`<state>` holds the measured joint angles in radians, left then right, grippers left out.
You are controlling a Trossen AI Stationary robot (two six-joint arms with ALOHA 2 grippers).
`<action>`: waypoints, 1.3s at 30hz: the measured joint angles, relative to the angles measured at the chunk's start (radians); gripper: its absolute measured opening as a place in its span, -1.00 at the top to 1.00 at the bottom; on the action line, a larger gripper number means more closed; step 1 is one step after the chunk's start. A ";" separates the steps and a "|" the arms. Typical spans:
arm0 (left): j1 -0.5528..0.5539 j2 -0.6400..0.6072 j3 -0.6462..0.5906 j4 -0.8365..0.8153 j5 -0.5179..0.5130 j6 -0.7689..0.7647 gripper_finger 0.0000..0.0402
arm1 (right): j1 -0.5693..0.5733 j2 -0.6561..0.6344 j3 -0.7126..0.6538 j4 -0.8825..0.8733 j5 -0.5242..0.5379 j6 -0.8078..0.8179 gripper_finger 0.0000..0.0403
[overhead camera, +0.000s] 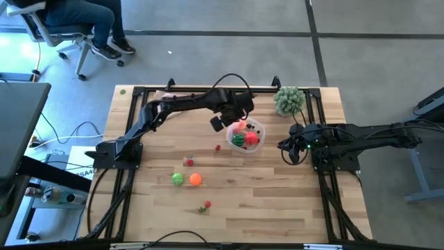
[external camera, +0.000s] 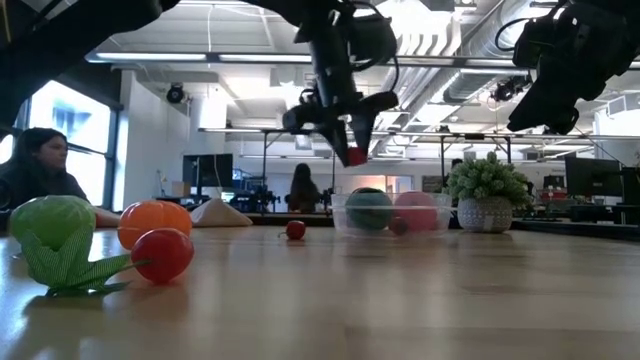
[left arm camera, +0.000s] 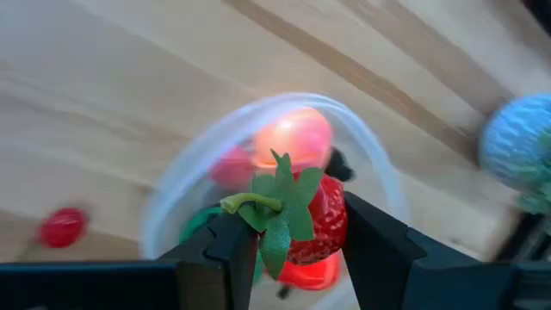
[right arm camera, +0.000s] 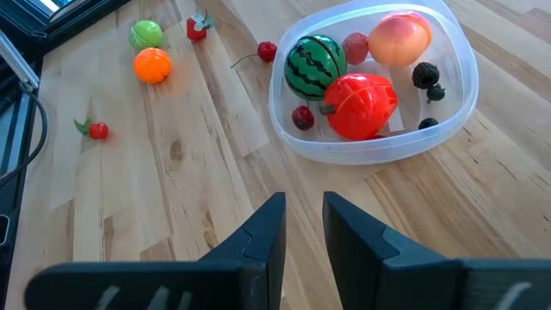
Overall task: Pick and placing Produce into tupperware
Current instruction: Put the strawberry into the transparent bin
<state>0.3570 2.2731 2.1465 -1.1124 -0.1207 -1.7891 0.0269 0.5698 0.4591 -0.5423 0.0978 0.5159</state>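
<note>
left fingers [left arm camera: 293, 250] grip a strawberry [left arm camera: 314, 226] above the tupperware [overhead camera: 258, 128]; right fingers [right arm camera: 301, 226] slightly apart, empty

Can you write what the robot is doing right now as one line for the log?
left claw: holds strawberry above tupperware | right claw: waiting beside tub, empty | loose on table: orange ball, green ball

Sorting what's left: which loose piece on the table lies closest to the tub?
The small red cherry with the stem, just outside the tupperware rim; the orange ball and green ball lie farther off.
</note>
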 joint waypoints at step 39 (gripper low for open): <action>-0.019 0.082 -0.054 0.068 0.069 0.155 0.29 | 0.000 0.000 0.000 0.001 0.000 0.000 0.65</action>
<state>0.3382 2.3550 2.0926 -1.0445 -0.0515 -1.6340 0.0269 0.5701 0.4595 -0.5416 0.0978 0.5162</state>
